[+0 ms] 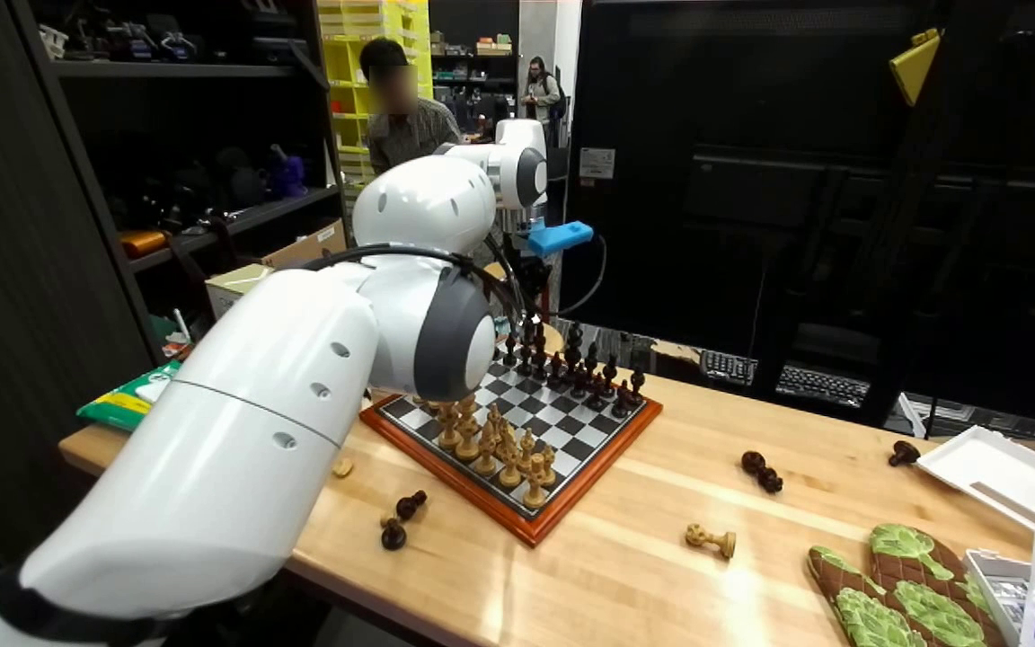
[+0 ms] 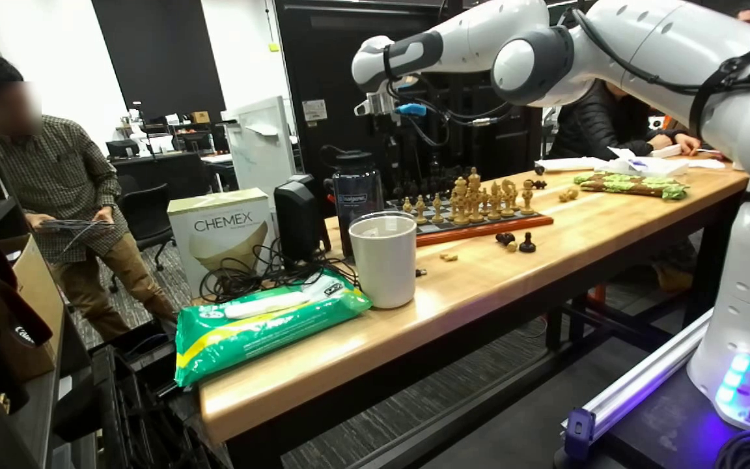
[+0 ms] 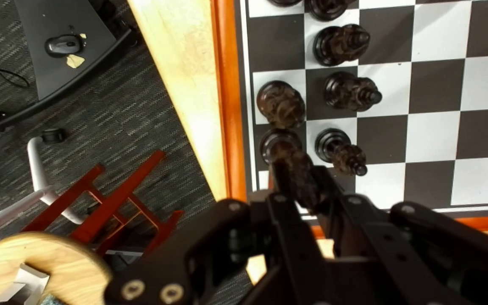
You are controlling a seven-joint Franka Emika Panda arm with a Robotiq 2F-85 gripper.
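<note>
gripping dark chess piece (image 3: 304, 180) | end effector (image 3: 302, 174) | box (image 2: 224, 241) reads "chemex"

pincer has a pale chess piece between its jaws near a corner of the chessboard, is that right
The colour's wrong: the wrist view shows a dark chess piece between the jaws of the pincer, near a corner of the chessboard.

Chessboard (image 3: 483, 135): checked in black and silvery white; frame (image 3: 230, 106) orange-red. Light chessmen (image 1: 535, 483) tan. Dark chessmen (image 3: 350, 91) glossy brown-black, as is the chess piece (image 3: 304, 180) between the black fingers (image 3: 292, 233). Tabletop (image 1: 643, 512) pale honey with faint grain. From where I stand, the arm (image 1: 239, 431) shows white with dark grey joint bands (image 1: 441, 337). Quilted mitts (image 1: 922, 584) brown, printed with leafy green. Wipes packet (image 2: 264, 332) green, yellow-striped.
</note>
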